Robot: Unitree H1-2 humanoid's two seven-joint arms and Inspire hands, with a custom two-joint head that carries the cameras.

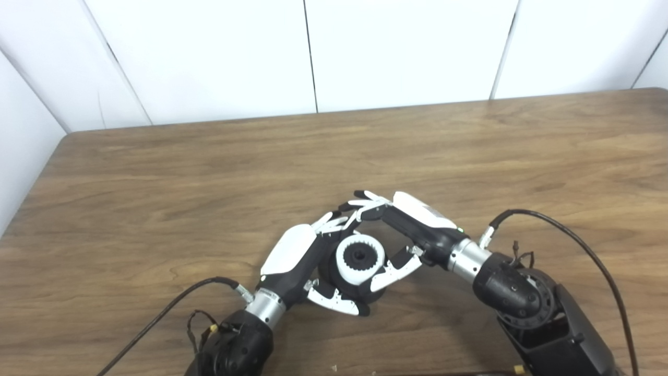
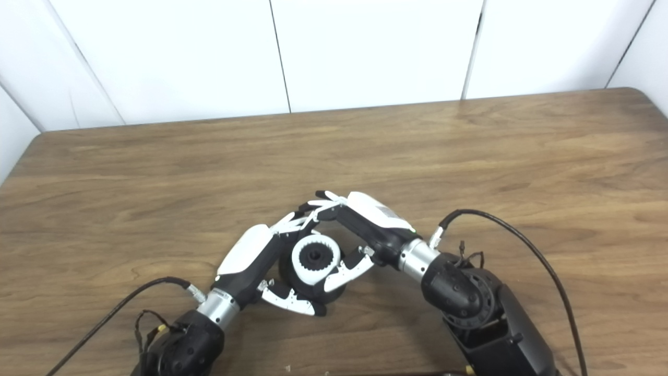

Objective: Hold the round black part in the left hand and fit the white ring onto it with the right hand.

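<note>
Wooden table (image 1: 156, 172), one white ring (image 1: 360, 259).

brown wooden table (image 1: 156, 172)

We see our left hand (image 1: 292, 256) and right hand (image 1: 417, 222) with glossy white back shells over black frames, black-tipped white fingers, ribbed silver wrist collars and rounded black forearm housings. A black cable (image 1: 584, 250) loops from each wrist, with thin wires beside it.
</note>
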